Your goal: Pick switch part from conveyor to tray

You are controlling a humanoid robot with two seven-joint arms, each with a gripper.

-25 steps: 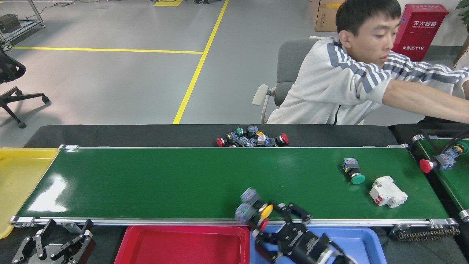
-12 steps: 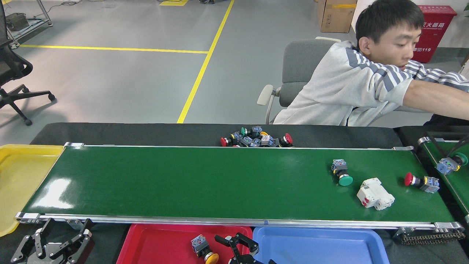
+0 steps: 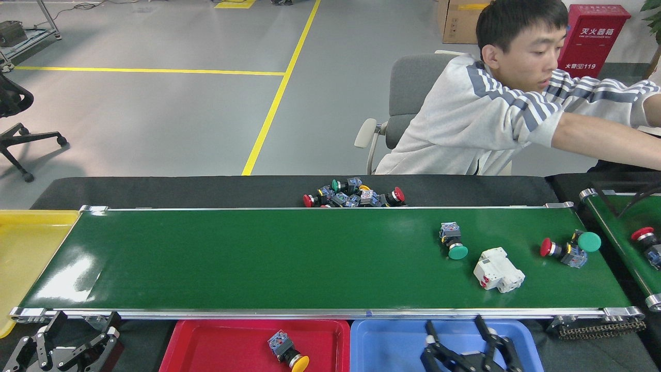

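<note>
**A:** Where were the switch parts at that moment?

**B:** One yellow-capped switch [image 3: 287, 350] lay on its side in the red tray [image 3: 217, 343], near that tray's right wall. On the conveyor [image 3: 258, 258], toward its right end, a green-capped switch [image 3: 453, 241] lay just left of a white breaker-like block [image 3: 498, 269]. Further right, a red-capped switch [image 3: 552, 248] and a second green-capped one [image 3: 583, 243] lay together, touching or nearly so.

**A:** And the arms?

**B:** The right gripper [image 3: 467, 343] hung over the blue tray [image 3: 382, 346] at the bottom edge, its jaws spread wide with nothing between them. The left gripper [image 3: 64, 346] sat low at the bottom left, beside the red tray and below the belt's near rail; its jaws also stood apart and held nothing.

**A:** Anything else on the desk?

**B:** A small heap of switches [image 3: 353, 195] with red, green and yellow caps rested on the black surface behind the belt's far rail. A yellow tray [image 3: 26, 248] sat at the belt's left end. At the far right, a second green belt [image 3: 627, 232] carried another red-capped switch [image 3: 645, 237].

**A:** Was someone there?

**B:** A person in a grey striped top [image 3: 480, 119] sat in a grey chair [image 3: 408, 93] behind the desk, one bare forearm [image 3: 604, 142] stretched toward the right edge of the view.
</note>
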